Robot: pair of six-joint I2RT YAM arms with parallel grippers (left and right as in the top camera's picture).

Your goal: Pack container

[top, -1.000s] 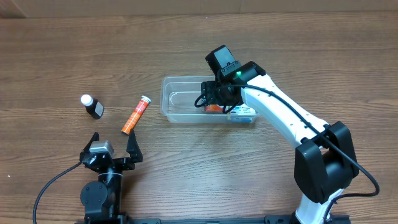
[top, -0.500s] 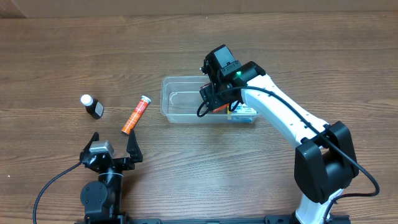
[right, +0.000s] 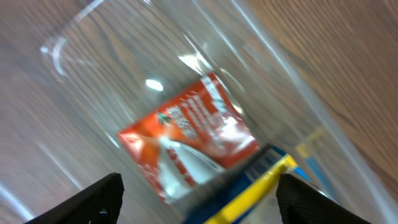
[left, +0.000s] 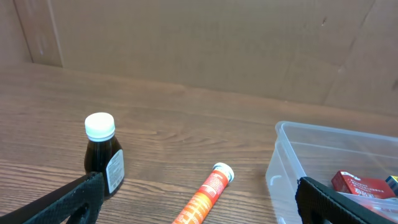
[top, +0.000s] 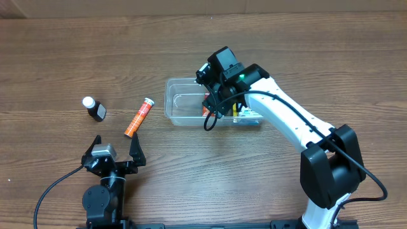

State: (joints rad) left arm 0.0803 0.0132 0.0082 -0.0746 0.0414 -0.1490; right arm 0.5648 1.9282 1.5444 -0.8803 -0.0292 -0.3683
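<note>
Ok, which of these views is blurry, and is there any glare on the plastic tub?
Right wrist view: smeared throughout, the red box soft-edged, white glare spots on the container. Left wrist view: sharp on the dark bottle and orange tube. Overhead view: evenly lit, crisp, only faint shadows.

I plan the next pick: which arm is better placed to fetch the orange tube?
Left. The left gripper, open, sits near the orange tube; the right gripper is over the container.
</note>
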